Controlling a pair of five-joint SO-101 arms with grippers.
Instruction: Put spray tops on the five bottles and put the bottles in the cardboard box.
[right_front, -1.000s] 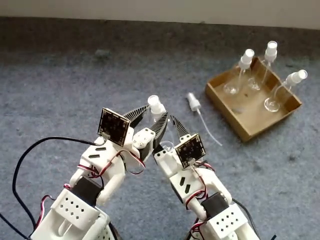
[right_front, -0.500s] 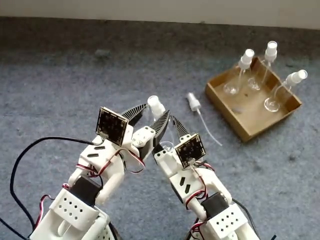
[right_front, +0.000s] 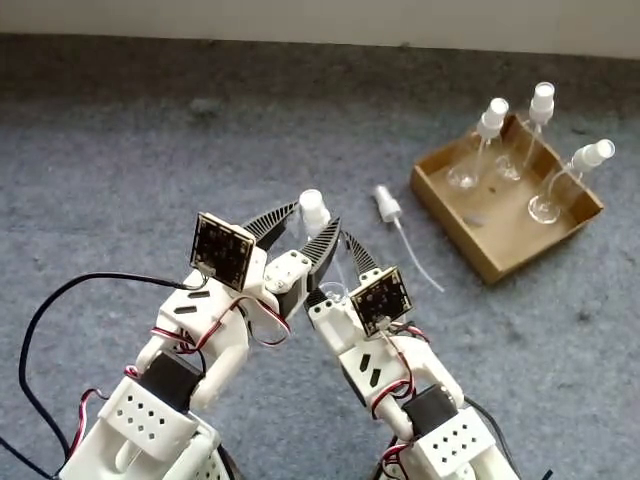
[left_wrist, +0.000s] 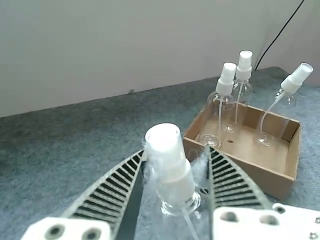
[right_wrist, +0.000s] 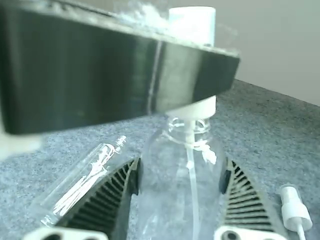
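Holding three capped bottles (right_front: 487, 125), cardboard box (right_front: 448, 228), fourth bottle (right_wrist: 182, 200) in right claw (right_wrist: 181, 167)

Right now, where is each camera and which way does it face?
High view: fixed above the table, looking down on the left arm and right arm, cardboard box to their right.
Left wrist view: on the left arm, facing the box past the left tool, whose open fingers are around the spray top.
Right wrist view: on the right arm, looking along the right tool gripping the bottle; a left tool finger crosses near the lens.
Shared: both wrist views show that spray top on that bottle's neck.
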